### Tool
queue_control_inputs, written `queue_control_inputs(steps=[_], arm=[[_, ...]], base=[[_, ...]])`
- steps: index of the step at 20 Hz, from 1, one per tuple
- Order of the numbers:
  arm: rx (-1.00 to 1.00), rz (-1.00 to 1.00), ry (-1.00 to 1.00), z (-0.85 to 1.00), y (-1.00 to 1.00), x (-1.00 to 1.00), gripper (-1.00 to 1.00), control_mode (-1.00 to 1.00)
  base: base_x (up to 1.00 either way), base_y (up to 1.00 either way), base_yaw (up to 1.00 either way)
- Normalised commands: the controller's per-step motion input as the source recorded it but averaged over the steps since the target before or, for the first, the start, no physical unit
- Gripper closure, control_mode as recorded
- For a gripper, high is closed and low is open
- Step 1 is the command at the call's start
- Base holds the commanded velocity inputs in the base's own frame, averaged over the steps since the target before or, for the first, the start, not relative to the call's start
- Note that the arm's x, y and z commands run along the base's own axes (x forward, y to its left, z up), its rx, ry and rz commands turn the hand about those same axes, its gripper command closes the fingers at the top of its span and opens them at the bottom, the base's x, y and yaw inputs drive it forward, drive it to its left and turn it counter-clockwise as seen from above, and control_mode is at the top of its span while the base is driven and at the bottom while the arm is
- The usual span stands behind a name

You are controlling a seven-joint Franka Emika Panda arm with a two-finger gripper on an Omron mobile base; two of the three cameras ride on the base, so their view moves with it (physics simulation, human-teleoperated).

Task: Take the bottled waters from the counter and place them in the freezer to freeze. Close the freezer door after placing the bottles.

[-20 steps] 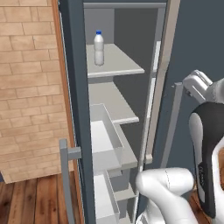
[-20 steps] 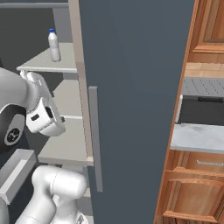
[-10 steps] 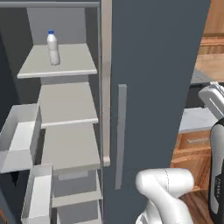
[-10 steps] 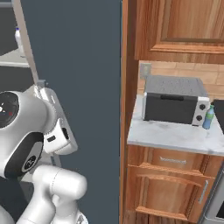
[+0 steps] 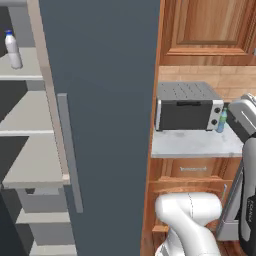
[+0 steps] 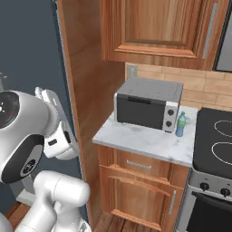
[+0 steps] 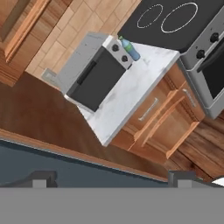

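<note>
Gripper [image 7: 113, 178] fingers wide apart; blue-tinted plastic bottle [image 7: 130, 49] on marbled counter [image 7: 131, 94]

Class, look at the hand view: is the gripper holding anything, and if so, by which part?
Nothing is held. The gripper is open, its fingers wide apart with no object between them.

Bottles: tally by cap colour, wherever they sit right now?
Blue cap: 1, the whitish bottle on a freezer shelf.
Green cap: 1, the blue-tinted bottle on the counter beside the toaster oven.
Total: 2
</note>
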Motion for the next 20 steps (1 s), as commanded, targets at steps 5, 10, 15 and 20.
queue_control_inputs(steps=[5, 10, 15, 20], arm=[[0.00, 0.00, 0.00, 0.00, 0.00, 0.00, -1.00, 1.00], [0.00, 0.00, 0.00, 0.00, 0.00, 0.00, -1.00, 1.00], [0.00, 0.00, 0.00, 0.00, 0.00, 0.00, -1.00, 1.00], [0.00, 0.00, 0.00, 0.00, 0.00, 0.00, -1.00, 1.00]], base=[[-0.70, -1.00, 0.11], [-0.25, -1.00, 0.10], [0.00, -1.00, 0.15], [0.53, -0.41, -0.16]])
